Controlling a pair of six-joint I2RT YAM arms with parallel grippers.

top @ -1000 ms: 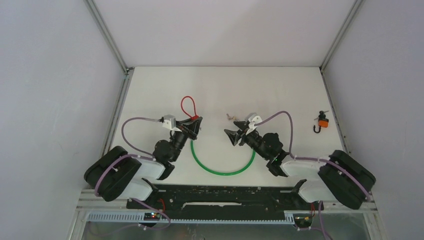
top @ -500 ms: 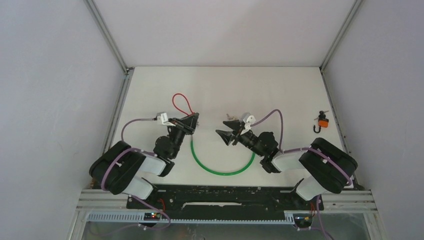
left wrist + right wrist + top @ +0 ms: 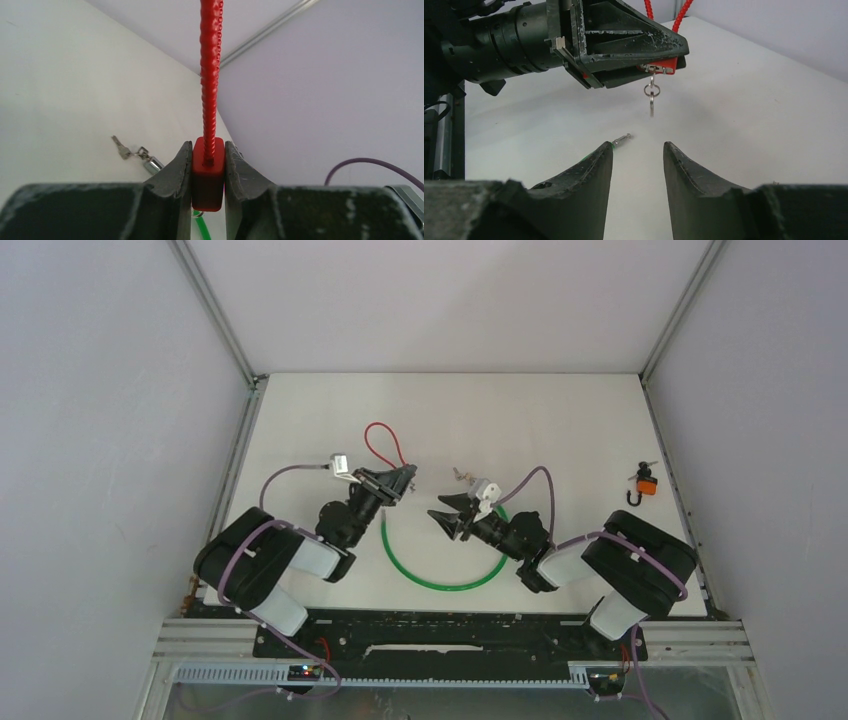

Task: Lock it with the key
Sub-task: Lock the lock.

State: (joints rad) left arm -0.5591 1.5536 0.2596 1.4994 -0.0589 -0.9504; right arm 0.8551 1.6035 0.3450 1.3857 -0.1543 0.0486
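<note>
My left fingers (image 3: 181,167) are clamped tight on the red cable lock (image 3: 208,175), held off the table (image 3: 560,430). A key ring (image 3: 651,97) dangles beneath it. My right fingers (image 3: 591,172) are parted, empty, facing the lock, just short of it.

Just beyond the black mounting rail (image 3: 450,630), the left arm (image 3: 335,525) and right arm (image 3: 515,535) are black with white shells, each trailing a thin purple cable (image 3: 290,471) to a small white wrist block. The right gripper (image 3: 638,146) has matte black wedge fingers (image 3: 586,185), scuffed pale.
</note>
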